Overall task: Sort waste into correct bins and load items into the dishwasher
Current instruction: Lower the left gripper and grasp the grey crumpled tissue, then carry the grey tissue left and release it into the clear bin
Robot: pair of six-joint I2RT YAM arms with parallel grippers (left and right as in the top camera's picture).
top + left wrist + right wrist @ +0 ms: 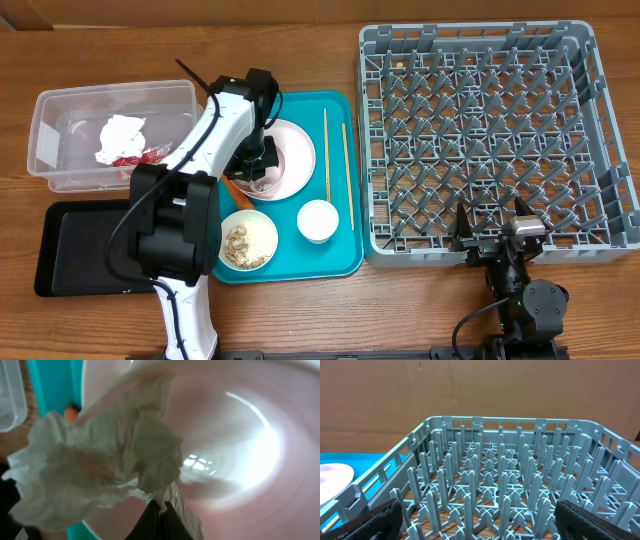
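The grey plastic dish rack (490,140), a square lattice with upright pegs, fills the right end of the table (420,310) and nearly reaches its far and right edges. It leaves a bare strip of wood along the near edge. The teal tray (340,262) sits mid-table, just beside the rack's left wall. The clear tub (60,110), with rounded corners, stands at the far left. The shallow black tray (80,250) lies in front of it at the near left corner, with the left arm's base crowding its right side.

The left gripper (262,168) is down in the pale pink bowl on the plate (295,150) in the far half of the teal tray. In the wrist view its dark fingers (150,522) are pressed together, clamped on a fold of the crumpled white napkin (100,470). The napkin is a soft, creased wad lying over the bowl's glossy left side.

The right gripper (490,235) sits at the rack's near wall with its jaws spread wide, holding nothing.

White crumpled paper (120,135) and a red-and-silver wrapper (145,155) lie inside the tub. A small orange carrot (232,190) lies on the teal tray beside the plate. A whitish bowl (247,243) with rice and peanut scraps sits in the tray's near left corner, and the small white cup (318,220) is to its right. Two thin chopsticks (325,150) lie along the tray's right side.
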